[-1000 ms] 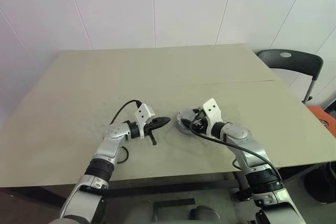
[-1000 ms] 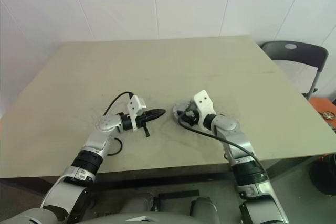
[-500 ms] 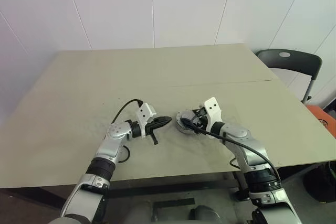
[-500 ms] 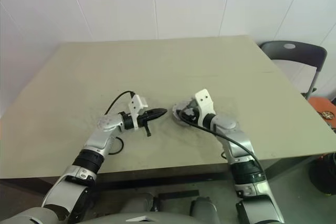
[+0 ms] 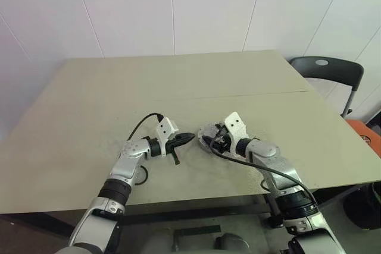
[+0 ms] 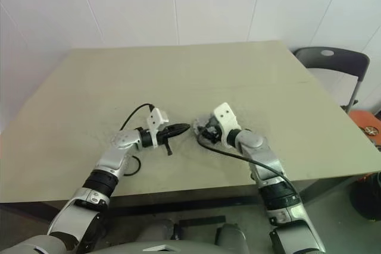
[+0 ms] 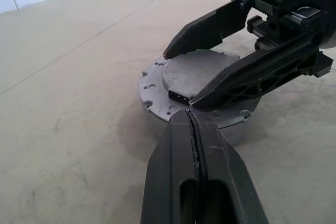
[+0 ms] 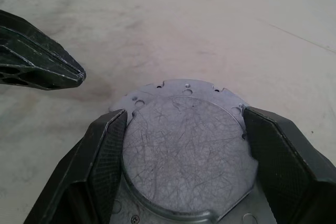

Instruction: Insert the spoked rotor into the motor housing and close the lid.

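Left eye view: a beige table [image 5: 89,105] fills the scene, a seam line crossing its right half. A dark chair [image 5: 333,72] stands past the far right corner. Near the table's front middle, the left gripper [image 5: 189,138] lies low and level, pointing right, its two black fingers pressed together with nothing between them. Just right of its tip sits a round grey metal assembly, taken here as the motor housing [image 5: 207,133] with the lid on top; rotor not visible. The right gripper [image 5: 209,141] reaches in from the right and straddles it.

Right eye view: same layout. Left gripper tip close to the housing's left edge; whether it touches, cannot tell.

Left wrist view: closed fingers [image 7: 210,156] end just short of the housing's wall. The lid [image 7: 197,72] is a plain scratched grey disc seated on the wider flange with small holes. The right gripper's black fingers stand one on either side of the lid.

Right wrist view: the right gripper's fingers [image 8: 102,150] are spread wide, pads against or very near the lid's rim on opposite sides. The left gripper's tip lies apart to one side.
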Motion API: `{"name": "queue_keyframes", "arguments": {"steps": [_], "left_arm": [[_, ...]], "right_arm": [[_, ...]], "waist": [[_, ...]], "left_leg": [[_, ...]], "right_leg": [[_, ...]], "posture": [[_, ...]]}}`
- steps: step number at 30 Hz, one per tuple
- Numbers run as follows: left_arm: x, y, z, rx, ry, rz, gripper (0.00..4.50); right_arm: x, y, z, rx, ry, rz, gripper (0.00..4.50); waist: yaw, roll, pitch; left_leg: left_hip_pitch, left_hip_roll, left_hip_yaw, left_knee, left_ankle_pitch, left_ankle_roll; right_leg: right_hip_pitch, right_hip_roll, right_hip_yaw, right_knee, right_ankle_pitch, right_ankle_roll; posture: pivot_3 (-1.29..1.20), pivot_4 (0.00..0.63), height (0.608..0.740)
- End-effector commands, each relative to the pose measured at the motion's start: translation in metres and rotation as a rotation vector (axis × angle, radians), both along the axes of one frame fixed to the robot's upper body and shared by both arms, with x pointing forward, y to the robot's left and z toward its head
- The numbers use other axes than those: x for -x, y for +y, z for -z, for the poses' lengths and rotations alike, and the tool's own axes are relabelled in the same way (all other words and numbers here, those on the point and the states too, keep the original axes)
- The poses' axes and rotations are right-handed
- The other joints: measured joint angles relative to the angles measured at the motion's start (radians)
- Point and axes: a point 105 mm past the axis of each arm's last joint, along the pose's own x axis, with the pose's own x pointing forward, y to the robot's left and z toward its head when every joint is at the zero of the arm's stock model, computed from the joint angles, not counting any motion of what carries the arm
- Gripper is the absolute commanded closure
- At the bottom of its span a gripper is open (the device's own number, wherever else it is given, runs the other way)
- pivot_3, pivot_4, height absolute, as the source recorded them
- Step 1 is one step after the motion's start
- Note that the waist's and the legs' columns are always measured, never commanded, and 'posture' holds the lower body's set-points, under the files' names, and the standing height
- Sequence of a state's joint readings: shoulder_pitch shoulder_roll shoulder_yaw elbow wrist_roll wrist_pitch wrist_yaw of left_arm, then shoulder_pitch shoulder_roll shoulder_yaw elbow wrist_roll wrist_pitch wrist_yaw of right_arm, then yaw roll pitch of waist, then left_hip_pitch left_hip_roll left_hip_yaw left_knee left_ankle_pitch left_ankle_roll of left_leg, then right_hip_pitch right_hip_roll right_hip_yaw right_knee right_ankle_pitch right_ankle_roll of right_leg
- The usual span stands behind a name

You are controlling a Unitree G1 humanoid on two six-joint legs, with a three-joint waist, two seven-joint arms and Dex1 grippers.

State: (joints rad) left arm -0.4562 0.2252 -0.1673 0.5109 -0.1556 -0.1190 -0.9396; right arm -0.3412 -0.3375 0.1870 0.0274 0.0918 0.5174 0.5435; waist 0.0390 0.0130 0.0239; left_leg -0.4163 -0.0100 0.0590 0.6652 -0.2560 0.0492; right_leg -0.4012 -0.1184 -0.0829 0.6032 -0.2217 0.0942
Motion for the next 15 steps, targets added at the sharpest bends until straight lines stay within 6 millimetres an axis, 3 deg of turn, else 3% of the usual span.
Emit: {"name": "queue_keyframes", "arguments": {"steps": [1,6,15], "left_arm": [[-0.003,-0.001,-0.009,0.0,-0.039,0.003,4.5],[-0.002,-0.001,-0.008,-0.003,-0.039,0.007,4.5],[-0.001,-0.002,-0.008,-0.005,-0.038,0.011,4.5]], "right_arm": [[0.017,-0.012,0.04,0.028,0.196,0.012,1.34],[0.02,-0.013,0.039,-0.029,0.236,0.001,1.34],[0.01,-0.029,0.043,0.077,0.178,0.049,1.34]], "waist": [[0.001,0.0,0.0],[0.002,0.0,0.0],[0.001,0.0,-0.001]], "left_leg": [[0.001,0.0,0.0,0.0,0.0,0.0],[0.004,0.001,0.0,-0.003,-0.001,-0.001],[0.004,0.001,0.0,-0.003,-0.004,-0.003]], "right_leg": [[0.001,0.0,0.0,0.0,0.0,0.0],[0.004,-0.001,0.0,-0.004,0.0,0.0],[0.005,-0.001,0.0,-0.006,0.0,0.0]], "posture": [[0.0,0.0,0.74],[0.0,0.0,0.74],[0.0,0.0,0.74]]}}
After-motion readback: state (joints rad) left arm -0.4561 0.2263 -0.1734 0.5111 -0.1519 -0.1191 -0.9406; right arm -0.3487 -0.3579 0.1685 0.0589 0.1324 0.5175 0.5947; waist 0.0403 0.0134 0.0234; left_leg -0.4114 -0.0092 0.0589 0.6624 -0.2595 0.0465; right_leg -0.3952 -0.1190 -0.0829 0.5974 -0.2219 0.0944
